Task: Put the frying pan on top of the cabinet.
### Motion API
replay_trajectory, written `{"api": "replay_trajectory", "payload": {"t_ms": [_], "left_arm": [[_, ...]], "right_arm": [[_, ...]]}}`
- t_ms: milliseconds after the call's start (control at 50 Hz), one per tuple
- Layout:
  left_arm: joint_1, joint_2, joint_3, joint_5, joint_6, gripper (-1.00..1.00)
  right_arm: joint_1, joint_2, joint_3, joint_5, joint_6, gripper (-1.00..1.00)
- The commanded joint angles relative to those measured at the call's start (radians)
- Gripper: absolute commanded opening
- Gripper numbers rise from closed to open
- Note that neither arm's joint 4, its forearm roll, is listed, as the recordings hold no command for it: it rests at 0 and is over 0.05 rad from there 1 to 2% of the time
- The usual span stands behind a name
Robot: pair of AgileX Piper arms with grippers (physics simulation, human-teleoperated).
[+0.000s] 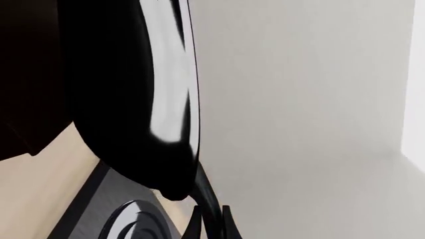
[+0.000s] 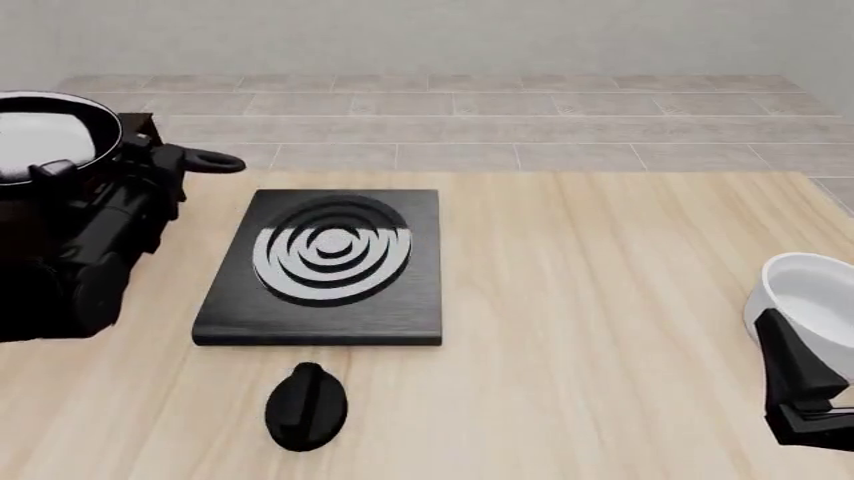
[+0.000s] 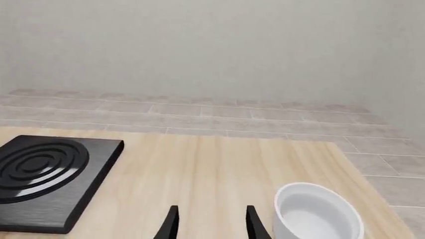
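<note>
At far left, the frying pan (image 2: 47,135) sits raised over the cabinet (image 2: 27,300), its handle pinched between the left gripper (image 1: 211,219) fingers. Right of the stove slab (image 2: 327,265), the right gripper (image 3: 209,221) hangs spread, empty, beside the white bowl (image 3: 317,214).

The left arm is raised at the bench's left edge, its claw (image 1: 211,221) closed on the frying pan's (image 2: 47,135) handle. The right claw (image 3: 209,224) is held parted, low at the right edge.
</note>
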Motion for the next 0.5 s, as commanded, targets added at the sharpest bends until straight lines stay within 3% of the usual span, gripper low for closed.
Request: {"api": "replay_trajectory", "payload": {"t_ms": [20,500], "left_arm": [[0.028,0.077,-0.076,-0.036,-0.003,-1.00],[0.064,0.195,-0.163,-0.062,-0.025,-1.00]], "right_arm": [[0.000,0.011,0.005,-0.014,-0.002,1.00],[0.002,0.028,0.008,-0.030,-0.007,1.00]]}}
